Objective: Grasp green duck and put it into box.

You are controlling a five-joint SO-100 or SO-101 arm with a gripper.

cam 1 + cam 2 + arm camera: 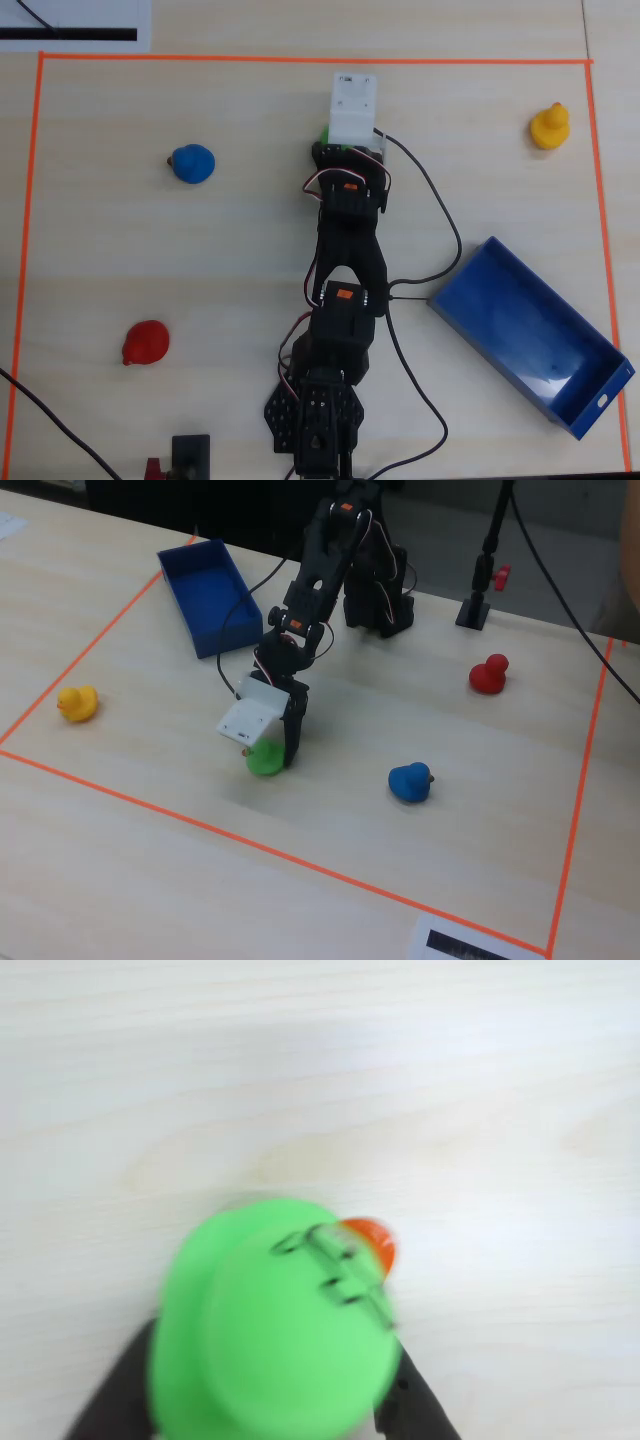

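The green duck (270, 1350) fills the lower middle of the wrist view, its orange beak pointing right. A black finger presses against each of its sides, so my gripper (275, 1345) is shut on it. From overhead only a sliver of the green duck (322, 132) shows beside the white wrist camera that covers my gripper (335, 140). In the fixed view the duck (265, 760) sits at table level under my gripper (275, 752). The dark blue box (530, 330) lies at the lower right overhead, and the box (205, 590) is at the far left in the fixed view.
A blue duck (192, 163), a red duck (146, 343) and a yellow duck (549, 126) stand apart inside the orange tape border (300, 60). Black cables (440, 210) run from the arm toward the box. A black stand (470, 610) is by the base.
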